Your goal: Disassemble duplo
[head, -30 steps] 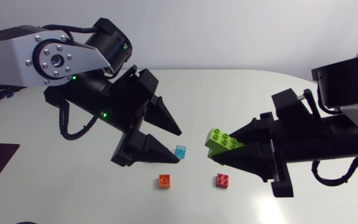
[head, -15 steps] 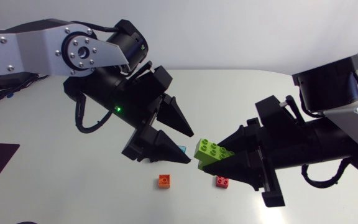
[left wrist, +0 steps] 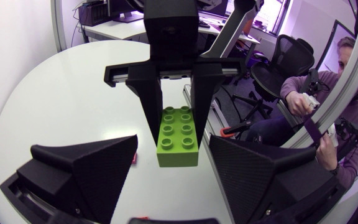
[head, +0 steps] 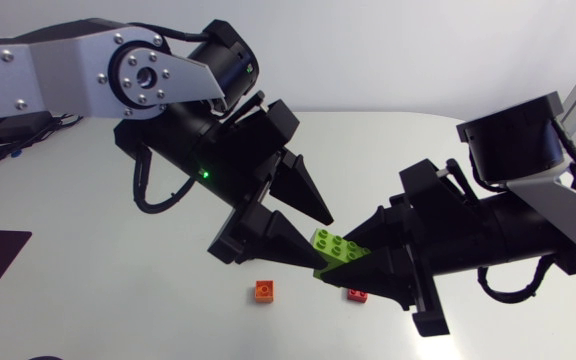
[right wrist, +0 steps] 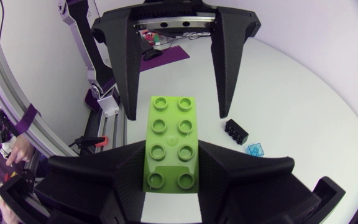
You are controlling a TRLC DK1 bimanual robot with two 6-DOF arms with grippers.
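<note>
A lime-green duplo block (head: 336,248) hangs above the table's middle, and my right gripper (head: 360,262) is shut on its near end. In the right wrist view the green block (right wrist: 171,140) juts out from between my right gripper's (right wrist: 171,163) fingers. My left gripper (head: 324,242) is open and straddles the block's free end, one finger on each side. In the left wrist view a small gap shows on both sides between the green block (left wrist: 178,134) and my left gripper's (left wrist: 174,148) fingers.
A small orange brick (head: 264,290) and a red brick (head: 357,294) lie on the table below the grippers. The right wrist view also shows a black brick (right wrist: 235,129) and a clear blue brick (right wrist: 254,149) on the white table (head: 448,150).
Both arms have moved toward each other. My right gripper carried the green block leftward, and my left gripper's fingers now flank it, covering the blue brick in the head view.
</note>
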